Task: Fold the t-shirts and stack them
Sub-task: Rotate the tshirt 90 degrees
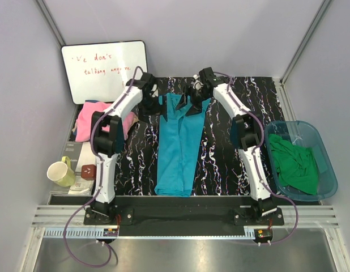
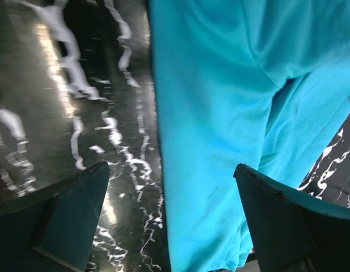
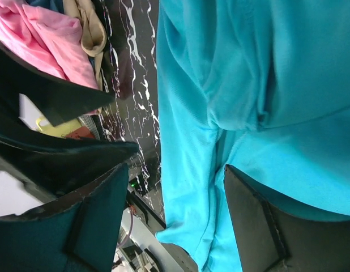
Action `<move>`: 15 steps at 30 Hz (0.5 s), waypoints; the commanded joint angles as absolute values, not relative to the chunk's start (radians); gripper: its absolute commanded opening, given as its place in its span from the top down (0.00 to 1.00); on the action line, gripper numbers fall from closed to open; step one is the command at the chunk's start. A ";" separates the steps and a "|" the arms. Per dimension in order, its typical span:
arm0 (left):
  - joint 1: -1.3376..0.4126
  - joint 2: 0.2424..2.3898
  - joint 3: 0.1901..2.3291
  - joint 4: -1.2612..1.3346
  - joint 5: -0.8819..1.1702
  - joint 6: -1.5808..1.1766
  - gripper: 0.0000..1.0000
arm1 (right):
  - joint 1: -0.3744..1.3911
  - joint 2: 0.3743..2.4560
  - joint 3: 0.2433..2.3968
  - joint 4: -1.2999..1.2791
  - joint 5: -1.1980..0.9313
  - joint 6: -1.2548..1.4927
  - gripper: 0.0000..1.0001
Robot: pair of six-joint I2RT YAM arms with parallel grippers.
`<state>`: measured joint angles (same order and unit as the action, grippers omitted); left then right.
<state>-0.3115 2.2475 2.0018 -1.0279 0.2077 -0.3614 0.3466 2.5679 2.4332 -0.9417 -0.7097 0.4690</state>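
Two tools, both at the far end of the teal shirt [image 1: 178,147], which lies on the counter [image 1: 135,158] as one long narrow strip running from far edge to near edge, sleeves tucked in.

Judged step: take the far end and fold the strip toward the near hem.
- Pinch the two far corners level with each other and get every layer in the bite, not just the top ply.
- Lift low and carry both arms toward the near edge at a matched pace. Any skew will show as an offset hem.
- Lay it down flat and release only once the edges line up.

Left tool [image 2: 169,170]: jaws wide apart, nothing held. Its camera shows the strip's left edge in the gap, with bare counter beside it. I can't tell whether a finger touches the cloth.

Right tool [image 3: 175,170]: also spread wide and empty, with bunched teal cloth below the gap. Contact is equally unclear.

Pink shirt [image 1: 87,119] sits in a pile at far left. Green shirts [image 1: 294,164] wait in the tub [image 1: 332,173] on the right.
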 commanded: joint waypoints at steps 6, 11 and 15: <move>-0.216 2.086 1.988 -1.011 0.228 -0.339 0.01 | 0.420 2.546 2.398 -0.884 -0.678 0.528 0.25; -0.193 2.051 1.967 -0.994 0.261 -0.336 0.01 | 0.422 2.533 2.384 -0.870 -0.566 0.538 0.25; -0.180 2.034 1.942 -0.979 0.296 -0.330 0.01 | 0.416 2.513 2.315 -0.780 -0.595 0.606 0.24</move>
<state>-0.1905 2.0972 1.9675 -1.0149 0.2356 -0.3489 0.4255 2.5679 2.3753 -0.8791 -0.6128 0.5335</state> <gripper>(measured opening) 0.987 0.761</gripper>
